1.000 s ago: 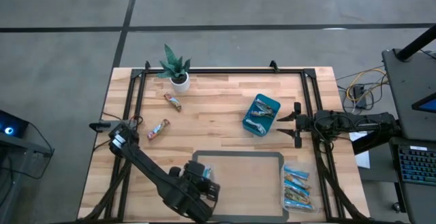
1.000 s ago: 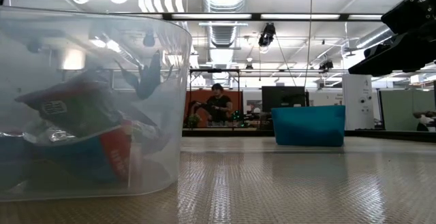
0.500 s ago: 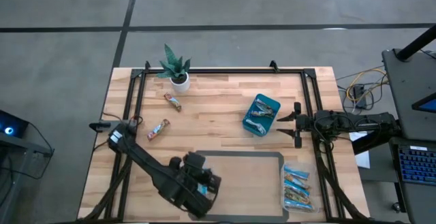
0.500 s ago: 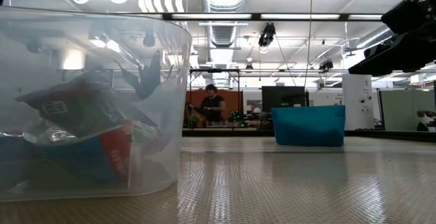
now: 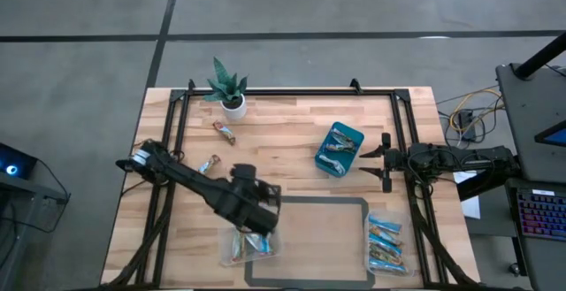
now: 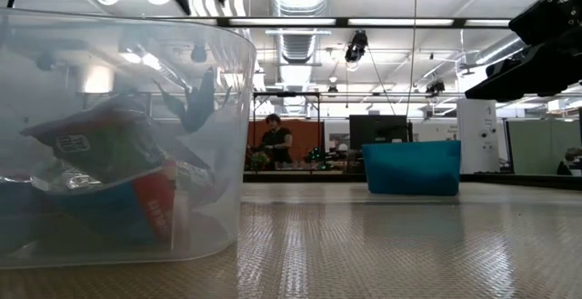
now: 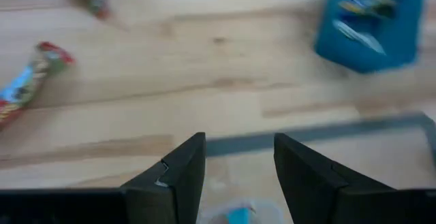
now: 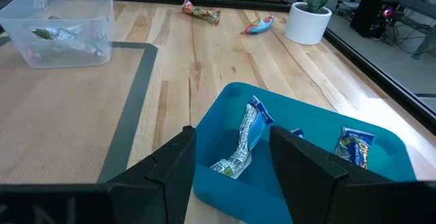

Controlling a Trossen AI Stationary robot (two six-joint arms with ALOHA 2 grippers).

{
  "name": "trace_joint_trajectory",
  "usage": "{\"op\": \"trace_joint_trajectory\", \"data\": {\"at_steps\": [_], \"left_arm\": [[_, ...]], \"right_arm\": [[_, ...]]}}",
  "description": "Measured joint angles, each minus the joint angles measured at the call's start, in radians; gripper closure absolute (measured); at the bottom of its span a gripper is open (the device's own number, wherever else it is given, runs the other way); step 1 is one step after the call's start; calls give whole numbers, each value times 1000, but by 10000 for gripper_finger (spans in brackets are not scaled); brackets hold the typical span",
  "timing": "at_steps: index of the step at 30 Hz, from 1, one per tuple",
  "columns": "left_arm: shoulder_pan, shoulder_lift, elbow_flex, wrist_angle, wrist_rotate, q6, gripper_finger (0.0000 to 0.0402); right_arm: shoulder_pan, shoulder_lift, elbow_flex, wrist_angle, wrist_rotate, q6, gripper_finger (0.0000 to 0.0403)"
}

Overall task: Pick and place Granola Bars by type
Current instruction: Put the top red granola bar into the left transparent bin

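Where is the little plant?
In the high view the plant stands in its white pot at the table's far edge, toward the left side. The nearest thing is a loose granola bar lying on the wood just in front of it.

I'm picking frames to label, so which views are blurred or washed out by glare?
Left wrist view: smeared throughout, the teal bin and loose bars soft-edged. Low view: ceiling lights blow out, the clear tub shows reflections. Right wrist view: sharp, with a bright patch on the table. High view: evenly lit.

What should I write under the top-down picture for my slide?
Left hand open above a clear tub of bars; right hand open beside the teal bin.
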Motion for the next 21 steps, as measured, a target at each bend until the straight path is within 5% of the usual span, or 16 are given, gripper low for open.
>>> {"op": "trace_joint_trajectory", "data": {"at_steps": [13,21], "left_arm": [[146,-182,-324,0,12,-226,245],[277,-211,-442,28,21,-200,245]], "right_arm": [[0,0,0,0,0,0,227],[0,0,0,0,0,0,227]]}}
